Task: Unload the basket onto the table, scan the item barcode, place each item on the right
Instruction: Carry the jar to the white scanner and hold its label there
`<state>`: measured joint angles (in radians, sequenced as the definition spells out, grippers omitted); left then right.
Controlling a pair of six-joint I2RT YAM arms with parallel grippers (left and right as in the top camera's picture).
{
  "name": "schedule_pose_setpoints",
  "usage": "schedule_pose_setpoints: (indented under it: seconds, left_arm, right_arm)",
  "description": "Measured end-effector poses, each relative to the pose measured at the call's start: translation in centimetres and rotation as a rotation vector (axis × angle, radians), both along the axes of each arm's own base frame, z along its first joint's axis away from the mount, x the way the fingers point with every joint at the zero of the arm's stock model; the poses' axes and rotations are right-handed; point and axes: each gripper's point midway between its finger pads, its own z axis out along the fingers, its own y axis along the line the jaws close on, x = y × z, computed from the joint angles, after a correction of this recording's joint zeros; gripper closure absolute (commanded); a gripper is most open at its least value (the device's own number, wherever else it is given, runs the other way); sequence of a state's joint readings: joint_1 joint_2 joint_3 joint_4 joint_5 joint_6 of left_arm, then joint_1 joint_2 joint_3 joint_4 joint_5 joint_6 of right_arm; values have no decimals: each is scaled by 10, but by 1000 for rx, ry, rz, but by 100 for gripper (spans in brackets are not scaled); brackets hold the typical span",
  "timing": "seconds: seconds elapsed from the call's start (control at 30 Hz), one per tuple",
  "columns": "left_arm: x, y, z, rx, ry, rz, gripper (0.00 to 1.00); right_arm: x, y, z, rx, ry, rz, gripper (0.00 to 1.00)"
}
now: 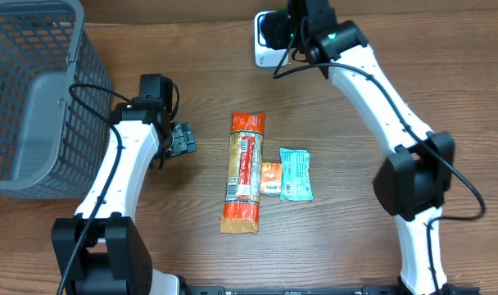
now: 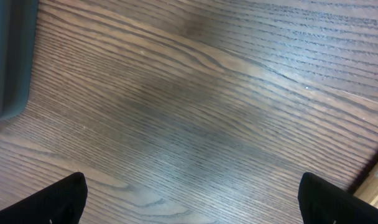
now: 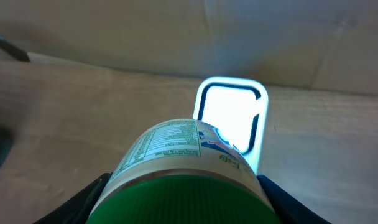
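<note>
The item is a round container [image 3: 183, 162] with a green lid and a printed pale label. My right gripper [image 3: 186, 193] is shut on it, one dark finger on each side of the lid. Just beyond it stands the white scanner [image 3: 232, 118], its window glowing bright, and the container's far end points at that window. From overhead, the right gripper [image 1: 286, 33] sits at the table's far edge right beside the scanner [image 1: 260, 51]. My left gripper [image 1: 182, 139] is open above bare wood, nothing between its fingers [image 2: 58, 202].
A grey mesh basket [image 1: 36, 90] fills the left side; its corner [image 2: 9, 56] shows in the left wrist view. A long orange packet [image 1: 243, 172], a small orange packet [image 1: 271, 178] and a teal packet [image 1: 296, 174] lie mid-table.
</note>
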<state>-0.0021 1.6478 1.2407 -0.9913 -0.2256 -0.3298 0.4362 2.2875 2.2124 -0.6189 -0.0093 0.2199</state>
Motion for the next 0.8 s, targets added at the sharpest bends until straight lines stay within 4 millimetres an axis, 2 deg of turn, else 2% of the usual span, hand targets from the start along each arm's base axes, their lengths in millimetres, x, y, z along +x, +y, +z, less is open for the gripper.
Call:
schedule_pose_setpoints:
  seconds: [0.1, 0.2, 0.5, 0.6, 0.8]
  left_arm:
    - [0, 0, 0, 0, 0, 0, 0]
    - [0, 0, 0, 0, 0, 0, 0]
    - [0, 0, 0, 0, 0, 0, 0]
    - [0, 0, 0, 0, 0, 0, 0]
    - [0, 0, 0, 0, 0, 0, 0]
  right_arm:
    - [18, 7, -14, 11, -50, -8, 63]
    - [33, 13, -15, 33, -111, -10, 62]
    - [65, 8, 16, 111, -309, -130, 64]
    - [73, 9, 18, 133, -354, -147, 64]
    - [87, 14, -8, 153, -390, -155, 62]
